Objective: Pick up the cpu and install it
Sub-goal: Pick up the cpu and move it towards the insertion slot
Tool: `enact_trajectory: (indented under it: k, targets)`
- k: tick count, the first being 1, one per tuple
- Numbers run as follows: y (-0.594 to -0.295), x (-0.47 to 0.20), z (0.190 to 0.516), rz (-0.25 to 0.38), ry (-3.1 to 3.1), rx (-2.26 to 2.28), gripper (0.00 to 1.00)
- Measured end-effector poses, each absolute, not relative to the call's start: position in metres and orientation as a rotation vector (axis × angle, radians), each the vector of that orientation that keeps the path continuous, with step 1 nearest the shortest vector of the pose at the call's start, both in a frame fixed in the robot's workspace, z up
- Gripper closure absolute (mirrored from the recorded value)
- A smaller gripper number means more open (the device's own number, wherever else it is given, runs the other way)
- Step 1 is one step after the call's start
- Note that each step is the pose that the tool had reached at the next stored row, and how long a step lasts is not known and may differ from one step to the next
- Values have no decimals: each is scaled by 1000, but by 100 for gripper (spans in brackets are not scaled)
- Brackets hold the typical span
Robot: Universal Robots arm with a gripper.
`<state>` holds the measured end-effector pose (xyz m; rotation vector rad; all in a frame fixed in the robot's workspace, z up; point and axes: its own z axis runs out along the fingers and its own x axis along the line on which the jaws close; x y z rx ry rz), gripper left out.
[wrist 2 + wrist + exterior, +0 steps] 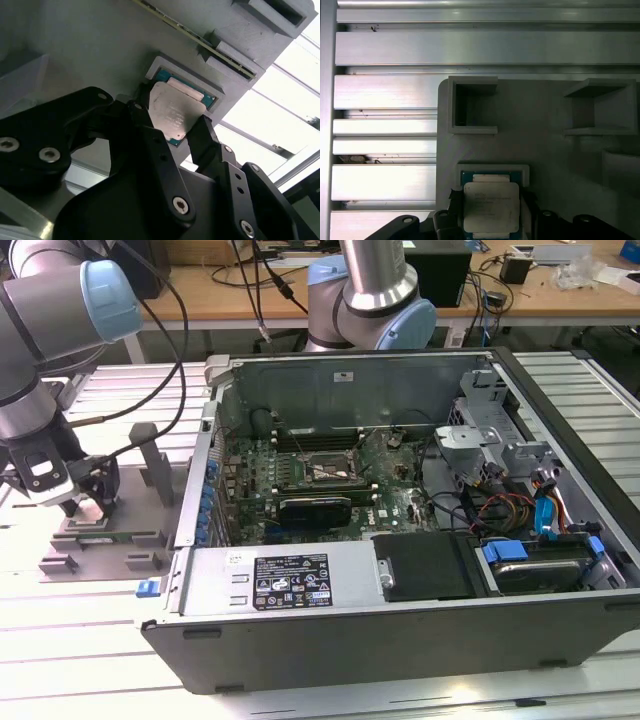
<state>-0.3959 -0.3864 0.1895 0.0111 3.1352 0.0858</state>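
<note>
In the pick-up step, the black two-fingered gripper [172, 124] seemed open around the small square silvery-topped cpu [172, 110], still in its grey tray [545, 130] pocket, where a level hold mattered.

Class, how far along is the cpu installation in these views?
Done: the pincer is at the cpu, over the grey tray. In hand: the pickup; the cpu sits in its tray recess. Left: the cpu is not yet in the motherboard socket.
</note>
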Motion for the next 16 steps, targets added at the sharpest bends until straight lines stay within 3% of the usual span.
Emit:
enact_trajectory:
  k: [1, 16]
  targets:
    - [-386, -396, 189, 86, 3135, 11, 46]
    - [-386, -395, 212, 81, 3135, 11, 46]
